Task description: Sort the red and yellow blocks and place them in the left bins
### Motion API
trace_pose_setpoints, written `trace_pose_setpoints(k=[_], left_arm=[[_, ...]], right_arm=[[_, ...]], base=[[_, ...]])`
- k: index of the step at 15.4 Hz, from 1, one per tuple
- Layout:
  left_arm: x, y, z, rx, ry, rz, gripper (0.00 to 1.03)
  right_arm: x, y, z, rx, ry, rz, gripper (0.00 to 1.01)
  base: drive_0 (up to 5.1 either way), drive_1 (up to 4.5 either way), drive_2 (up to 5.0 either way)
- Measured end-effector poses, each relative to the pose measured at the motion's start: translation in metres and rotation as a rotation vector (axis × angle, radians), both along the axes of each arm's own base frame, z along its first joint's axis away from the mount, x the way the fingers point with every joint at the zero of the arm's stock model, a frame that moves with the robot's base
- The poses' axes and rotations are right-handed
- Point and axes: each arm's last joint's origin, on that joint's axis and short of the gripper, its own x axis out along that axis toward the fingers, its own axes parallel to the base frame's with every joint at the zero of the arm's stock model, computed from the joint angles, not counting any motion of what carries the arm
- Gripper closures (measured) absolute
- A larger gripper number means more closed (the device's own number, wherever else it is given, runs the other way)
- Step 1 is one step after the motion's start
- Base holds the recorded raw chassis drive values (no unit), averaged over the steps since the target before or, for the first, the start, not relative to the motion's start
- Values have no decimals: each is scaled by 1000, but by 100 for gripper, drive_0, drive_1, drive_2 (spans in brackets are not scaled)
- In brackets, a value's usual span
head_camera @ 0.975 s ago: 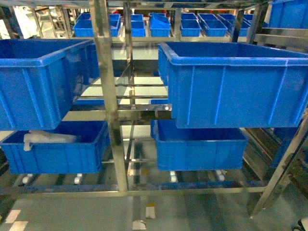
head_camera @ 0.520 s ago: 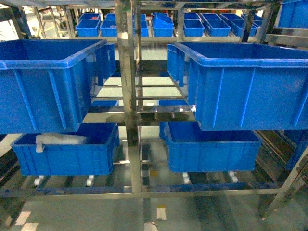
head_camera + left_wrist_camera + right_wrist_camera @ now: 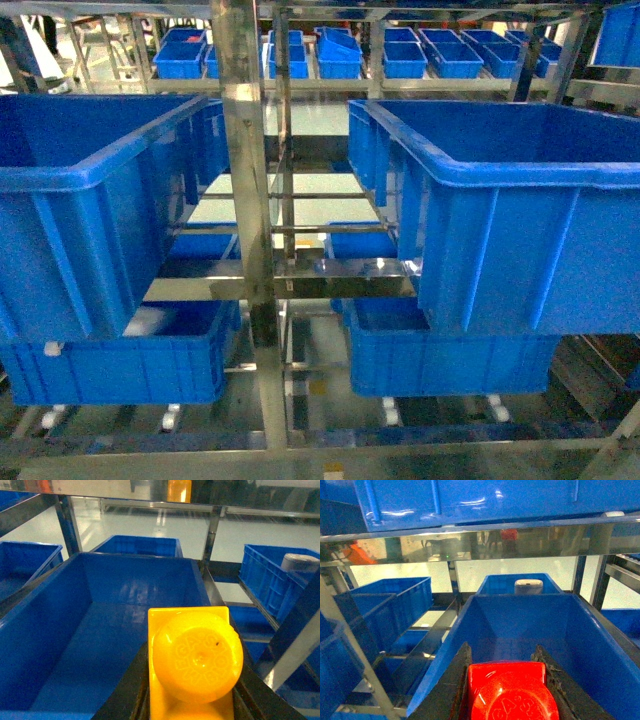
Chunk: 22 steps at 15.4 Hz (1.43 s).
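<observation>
Left wrist: left gripper (image 3: 192,700) clamps yellow block (image 3: 195,665) above bin (image 3: 75,645) rim.

Yellow block (image 3: 192,667): cut off by the bottom edge of the left wrist view; only one stud is seen.
Red block (image 3: 510,692): lower part cut off by the bottom edge of the right wrist view.
Left gripper (image 3: 190,690): only dark finger edges beside the block are shown.
Right gripper (image 3: 507,690): fingertips are seen beside the block.
Head view: neither gripper nor block is seen.
White object (image 3: 528,586): too small to be identified.
</observation>
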Motion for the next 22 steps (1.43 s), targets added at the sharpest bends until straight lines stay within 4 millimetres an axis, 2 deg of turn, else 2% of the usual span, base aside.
trace_pose_setpoints(k=[2,6,16,21,22], left_arm=[[0,0,0,0,1,0,75],[2,0,-3,0,12,0,75],[1,-1,-1,-1,6,-11,75],[1,0,-2,0,8,-2,75],[1,0,-1,0,5,-1,75]], right_arm=[[0,0,0,0,-1,-2,73],[2,0,-3,0,10,-2,73],[2,-1,-2,0,8,-11,73],[1,0,-2,0,6,-2,73],[25,-10,-18,60,140,1,73]], base=[[-6,312,-325],[0,0,0],[-467,358,171],[-121,95,54],[0,0,0]])
